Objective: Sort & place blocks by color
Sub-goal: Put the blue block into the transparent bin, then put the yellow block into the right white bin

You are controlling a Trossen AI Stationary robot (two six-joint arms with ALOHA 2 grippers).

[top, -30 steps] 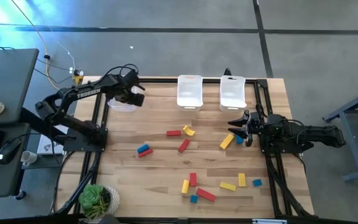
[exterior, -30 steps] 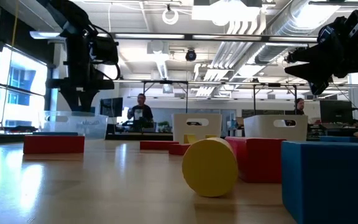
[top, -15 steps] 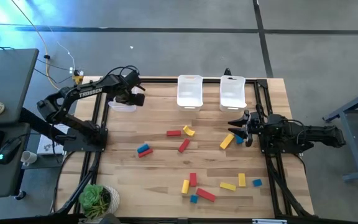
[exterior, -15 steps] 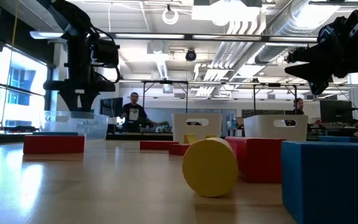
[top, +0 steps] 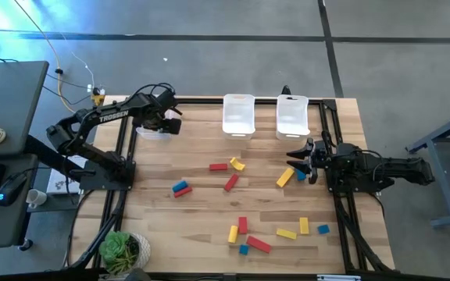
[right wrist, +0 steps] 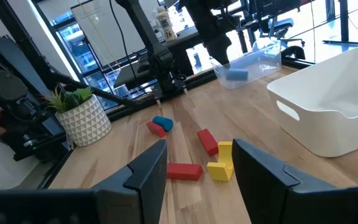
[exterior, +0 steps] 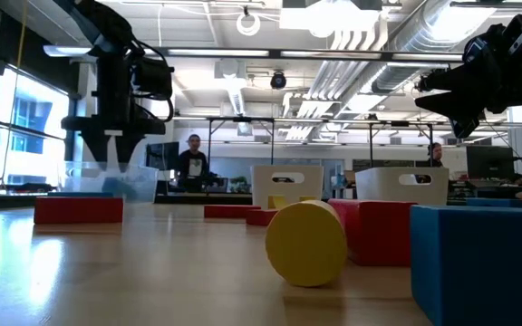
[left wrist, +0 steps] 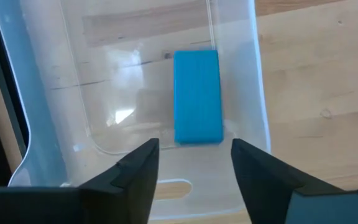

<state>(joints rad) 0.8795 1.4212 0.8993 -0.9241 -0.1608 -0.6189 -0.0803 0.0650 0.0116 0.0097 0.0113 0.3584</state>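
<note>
My left gripper [left wrist: 194, 148] is open and hovers over a clear bin [top: 154, 131] at the table's far left. A blue bar [left wrist: 197, 96] lies flat on that bin's floor, below and apart from the fingers. My right gripper [top: 298, 158] is open, held above the table at the right side, near a yellow bar [top: 285, 177] and a blue cube [top: 301, 175]. Red, yellow and blue blocks lie scattered on the wood: a red bar [top: 218, 166], a blue-and-red pair [top: 180, 188], and a cluster near the near edge [top: 258, 244].
Two white bins [top: 238, 115] [top: 292, 115] stand side by side at the far edge. A potted plant [top: 123, 250] sits at the near left corner. Black frame rails run along both table sides. People stand in the room behind the table.
In the low view my left gripper's fingers have spread apart over the clear bin, and a blue bar now shows inside that bin where none showed before. The right arm has kept still.
</note>
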